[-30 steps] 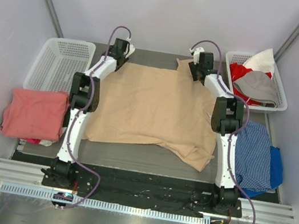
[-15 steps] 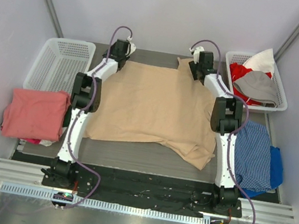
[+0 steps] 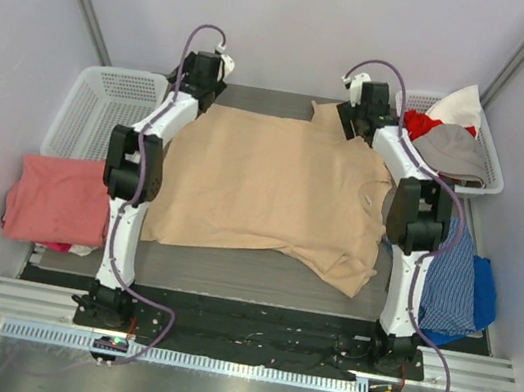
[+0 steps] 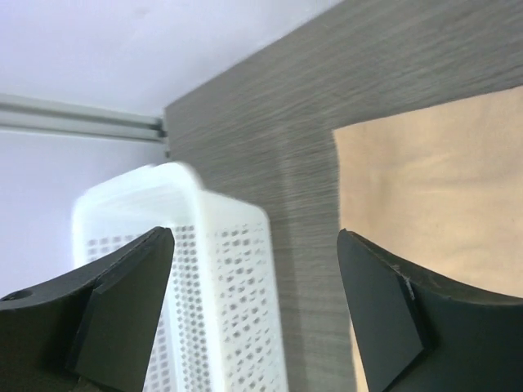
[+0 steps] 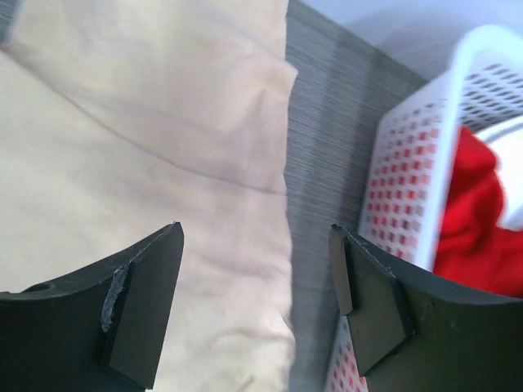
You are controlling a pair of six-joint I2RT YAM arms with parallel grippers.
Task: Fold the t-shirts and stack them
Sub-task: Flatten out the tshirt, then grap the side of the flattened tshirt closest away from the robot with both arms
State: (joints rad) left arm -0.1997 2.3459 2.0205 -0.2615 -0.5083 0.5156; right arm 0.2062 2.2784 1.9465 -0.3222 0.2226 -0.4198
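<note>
The left arm's fingers (image 4: 114,318) are spread wide with nothing between them. They hang above the far left corner of the tan t-shirt (image 4: 441,188), with bare bench (image 4: 270,163) and the rim of a white mesh basket (image 4: 221,286) showing in the gap. The right arm's fingers (image 5: 139,310) are likewise spread and empty. They hang over the shirt's far right edge, where a flap of cloth, probably a sleeve, ends just short of a second white basket (image 5: 400,180) holding something red. From overhead, the tan t-shirt (image 3: 273,188) lies opened out across the middle of the dark grey bench (image 3: 248,277). It is mostly flat, with a rumpled fold at the lower right of the frame. A salmon-pink t-shirt (image 3: 58,201) sits folded at the left edge of the frame, just below the left basket (image 3: 72,122). The right basket (image 3: 495,168) holds red, grey and white garments, and a blue checked cloth (image 3: 456,276) lies below it. The tan shirt looks light, limp and thin, so it will likely sag and crease when lifted. The two far corners under the fingers seem the best places to pinch it, taking a single layer close to the edge. The overhead view shows the right arm's fingertips over the shirt. The right forearm covers part of the shirt's right side, so the neckline is hard to make out. Both wrist views are blurred near the baskets.
</note>
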